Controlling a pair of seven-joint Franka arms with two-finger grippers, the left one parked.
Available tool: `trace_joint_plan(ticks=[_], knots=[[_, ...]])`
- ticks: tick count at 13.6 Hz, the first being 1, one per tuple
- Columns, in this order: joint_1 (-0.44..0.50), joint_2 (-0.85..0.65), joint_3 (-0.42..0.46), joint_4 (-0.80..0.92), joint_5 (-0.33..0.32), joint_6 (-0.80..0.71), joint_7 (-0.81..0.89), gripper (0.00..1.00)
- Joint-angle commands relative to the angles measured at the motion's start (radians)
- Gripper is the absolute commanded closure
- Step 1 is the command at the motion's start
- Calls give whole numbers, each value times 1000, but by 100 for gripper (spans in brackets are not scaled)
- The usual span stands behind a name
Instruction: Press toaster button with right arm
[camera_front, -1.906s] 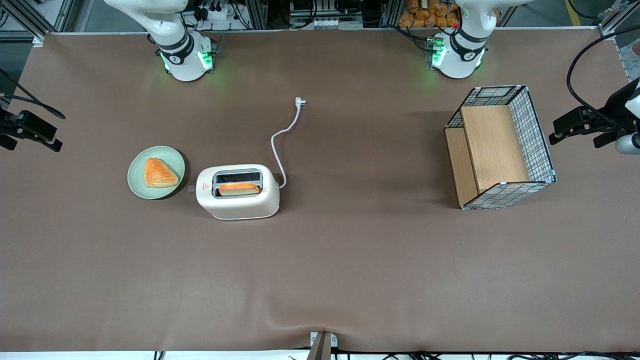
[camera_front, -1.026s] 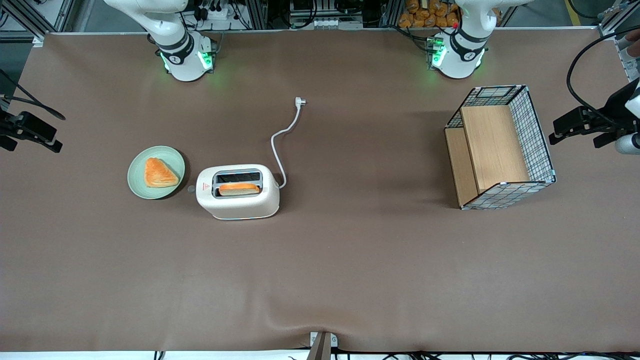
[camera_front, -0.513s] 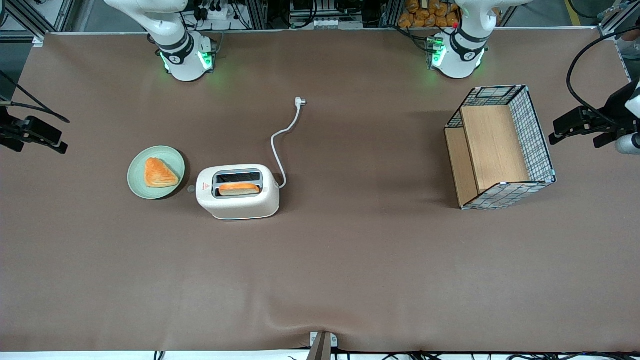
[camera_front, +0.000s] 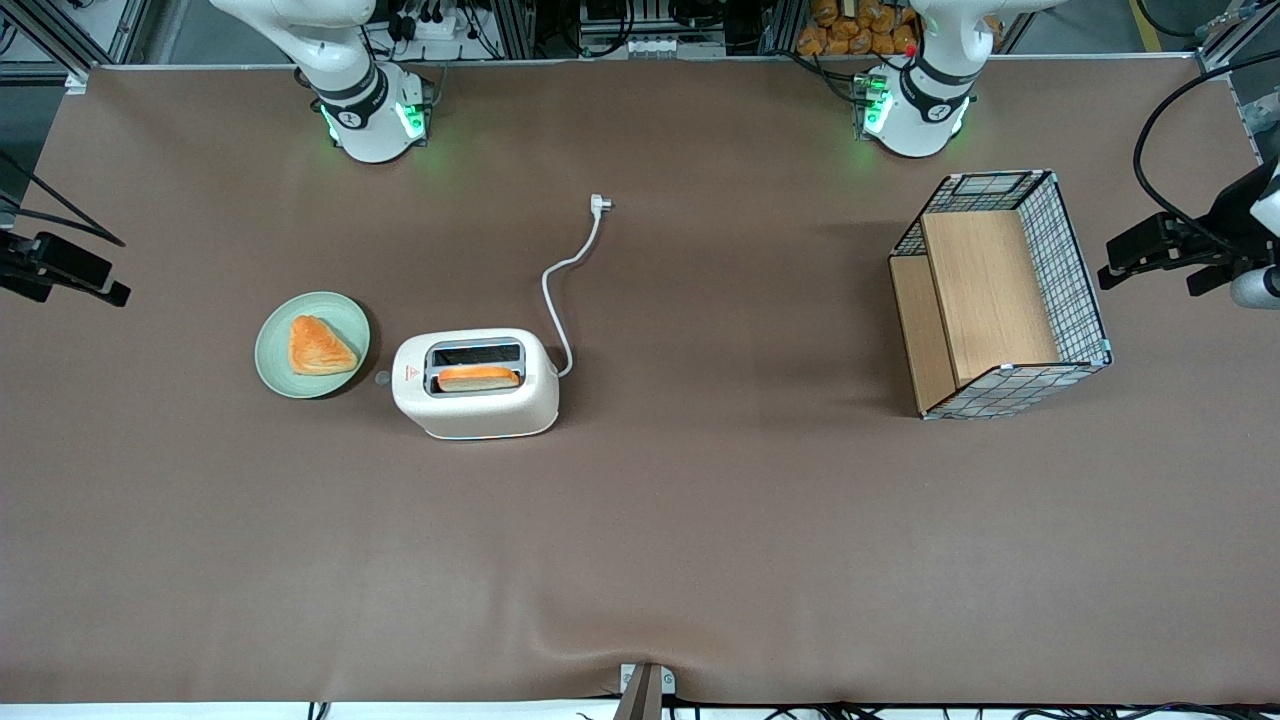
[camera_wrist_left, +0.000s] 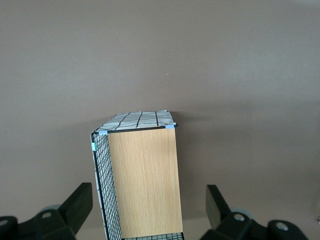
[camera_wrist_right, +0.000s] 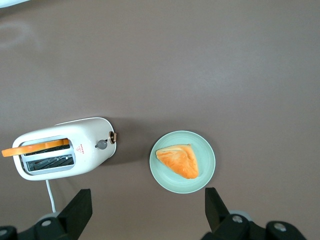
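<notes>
The small grey round toaster button (camera_wrist_right: 101, 144) stuck out from the narrow end of the cream-white rounded two-slot toaster (camera_front: 476, 384), the end nearest its red triangle sticker and facing the pale green round plate (camera_front: 312, 344) with its orange wedge of pastry. The toaster stood on the brown worktop (camera_front: 640, 540) with a slice of toast in one slot. The slim black pincer (camera_wrist_right: 145, 212) of the right arm hung high above toaster and plate, well apart from both, fingers spread wide and empty; a good press would probably want it brought down over that narrow end, with one fingertip bearing straight on the button and staying off the plate.
</notes>
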Motion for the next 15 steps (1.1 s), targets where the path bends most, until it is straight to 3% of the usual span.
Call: trace_joint_plan(ticks=[1, 11, 12, 14, 15], knots=[[-14, 9, 14, 13, 18, -24, 12, 0], [-8, 41, 15, 9, 38, -75, -8, 0], [-4, 40, 17, -13, 38, -82, -5, 14], [4, 40, 21, -59, 40, -87, -16, 63], [6, 40, 23, -76, 49, -88, -19, 81]])
